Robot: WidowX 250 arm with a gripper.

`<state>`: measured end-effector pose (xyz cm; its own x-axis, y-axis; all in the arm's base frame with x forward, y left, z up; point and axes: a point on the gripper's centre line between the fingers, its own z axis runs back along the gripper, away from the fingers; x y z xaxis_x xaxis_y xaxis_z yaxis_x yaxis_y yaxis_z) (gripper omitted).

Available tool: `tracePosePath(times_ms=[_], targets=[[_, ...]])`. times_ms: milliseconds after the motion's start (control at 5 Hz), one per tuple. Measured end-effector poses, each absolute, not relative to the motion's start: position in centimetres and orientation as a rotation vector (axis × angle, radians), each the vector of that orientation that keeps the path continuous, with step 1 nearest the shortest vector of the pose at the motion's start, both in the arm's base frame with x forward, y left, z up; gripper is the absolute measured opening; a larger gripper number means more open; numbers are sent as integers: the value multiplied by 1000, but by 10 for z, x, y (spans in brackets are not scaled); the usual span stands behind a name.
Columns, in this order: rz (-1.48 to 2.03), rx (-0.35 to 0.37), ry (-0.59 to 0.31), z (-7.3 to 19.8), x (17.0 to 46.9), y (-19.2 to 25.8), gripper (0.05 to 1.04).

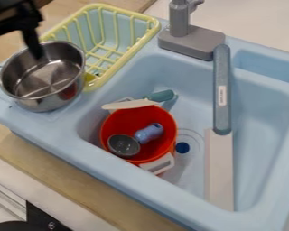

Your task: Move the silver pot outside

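The black gripper (pixel 32 41) hangs down from the upper left, with its lower end over the far part of the silver pot's opening. Whether it touches the rim, and whether it is open or shut, cannot be told. The silver pot (pixel 43 88) stands upright at the left end of the blue sink unit (pixel 141 196), beside the yellow dish rack. Its handle points to the left edge of the view, and its inside looks bare.
Right of the pot is the yellow rack (pixel 124 53). In the basin, an orange-red pot (pixel 114 124) holds a small grey ladle (pixel 123 145) and a blue piece (pixel 149 133). Nearby are a white-bladed knife (pixel 130 104) with a teal handle, a larger knife (pixel 221 97) and the grey faucet (pixel 192 43).
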<state>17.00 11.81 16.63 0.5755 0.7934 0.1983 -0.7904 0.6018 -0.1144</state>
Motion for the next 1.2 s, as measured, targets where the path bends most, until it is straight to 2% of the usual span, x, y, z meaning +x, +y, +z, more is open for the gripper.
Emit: tracePosePath(times_ms=[200,400,600,1000,1200], targets=[[869,-81,-258,164,190,100,997],[759,-82,-301,171,207,74,997],[682,-61,-377,183,203,50,997],[500,-46,-325,144,206,4,997],[408,-26,-378,137,210,-9,998]])
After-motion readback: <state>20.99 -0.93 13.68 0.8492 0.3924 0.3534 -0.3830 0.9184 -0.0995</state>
